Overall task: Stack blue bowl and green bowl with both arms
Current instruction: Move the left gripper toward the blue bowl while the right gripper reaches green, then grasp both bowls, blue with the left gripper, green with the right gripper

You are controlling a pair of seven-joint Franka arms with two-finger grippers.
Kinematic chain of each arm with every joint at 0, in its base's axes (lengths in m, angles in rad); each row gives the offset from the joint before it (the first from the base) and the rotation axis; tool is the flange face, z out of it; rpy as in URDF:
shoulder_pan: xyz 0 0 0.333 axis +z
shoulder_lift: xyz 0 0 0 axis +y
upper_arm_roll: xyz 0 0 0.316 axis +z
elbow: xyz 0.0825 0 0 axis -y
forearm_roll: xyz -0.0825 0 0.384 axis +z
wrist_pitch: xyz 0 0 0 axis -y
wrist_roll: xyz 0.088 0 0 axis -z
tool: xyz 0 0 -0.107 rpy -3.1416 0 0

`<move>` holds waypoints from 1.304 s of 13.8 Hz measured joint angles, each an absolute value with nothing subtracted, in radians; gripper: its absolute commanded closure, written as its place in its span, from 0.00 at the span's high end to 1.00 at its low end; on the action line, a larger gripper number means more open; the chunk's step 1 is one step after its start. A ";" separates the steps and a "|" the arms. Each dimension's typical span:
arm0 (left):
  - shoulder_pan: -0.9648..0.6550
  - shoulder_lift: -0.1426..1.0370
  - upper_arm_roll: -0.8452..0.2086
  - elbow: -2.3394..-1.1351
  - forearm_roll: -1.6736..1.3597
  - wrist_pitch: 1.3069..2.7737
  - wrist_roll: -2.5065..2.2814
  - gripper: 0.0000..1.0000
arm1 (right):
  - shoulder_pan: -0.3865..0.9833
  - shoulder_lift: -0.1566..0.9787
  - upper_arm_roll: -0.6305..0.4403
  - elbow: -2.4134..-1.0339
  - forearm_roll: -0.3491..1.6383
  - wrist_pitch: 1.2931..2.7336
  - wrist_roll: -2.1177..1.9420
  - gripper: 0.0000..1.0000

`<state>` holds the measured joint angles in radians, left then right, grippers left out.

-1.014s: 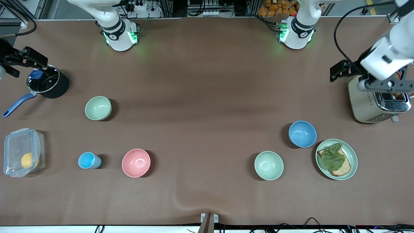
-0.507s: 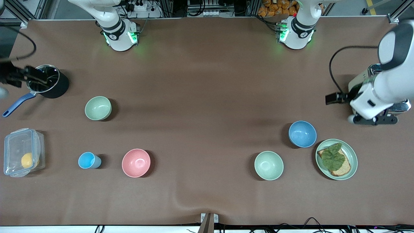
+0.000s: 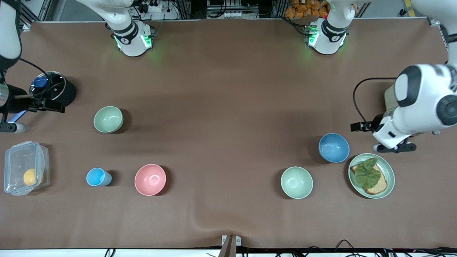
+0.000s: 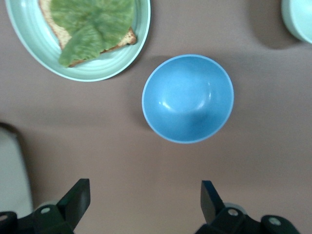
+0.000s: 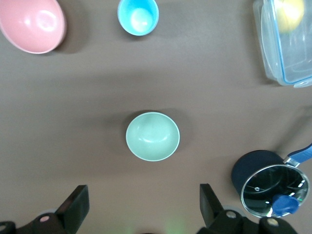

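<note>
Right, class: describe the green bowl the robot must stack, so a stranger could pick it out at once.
Start at the black saucepan at the right arm's end of the table. Beside it, slightly nearer the front camera, stands the green bowl: deep, round, pale sage. The other green bowl, by the blue bowl, is a cooler mint.

The left arm's body hides most of the toaster (image 3: pixel 390 95), and the frame's left edge crops the right hand (image 3: pixel 10 126).
</note>
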<state>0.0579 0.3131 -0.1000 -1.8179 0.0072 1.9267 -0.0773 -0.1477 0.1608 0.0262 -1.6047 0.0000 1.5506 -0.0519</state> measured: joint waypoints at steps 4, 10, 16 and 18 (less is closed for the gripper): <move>0.059 0.455 -0.099 -1.829 0.007 2.062 -0.077 1.00 | -0.176 0.150 0.026 -1.731 0.016 1.688 -0.066 1.00; 0.072 0.534 -0.096 -1.827 0.007 2.116 -0.077 1.00 | -0.189 0.113 0.027 -2.056 0.023 2.046 -0.228 1.00; 0.078 0.568 -0.098 -1.827 0.007 2.155 -0.077 0.00 | -0.216 0.108 0.028 -2.305 0.023 2.334 -0.310 0.87; 0.078 0.573 -0.099 -1.825 0.007 2.158 -0.077 0.00 | -0.216 0.109 0.029 -2.379 0.024 2.435 -0.320 0.76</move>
<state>0.0778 0.5729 -0.0986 -1.8249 0.0072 2.1583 -0.0774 -0.2160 0.1087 0.0289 -2.3793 0.0235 2.4348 -0.3205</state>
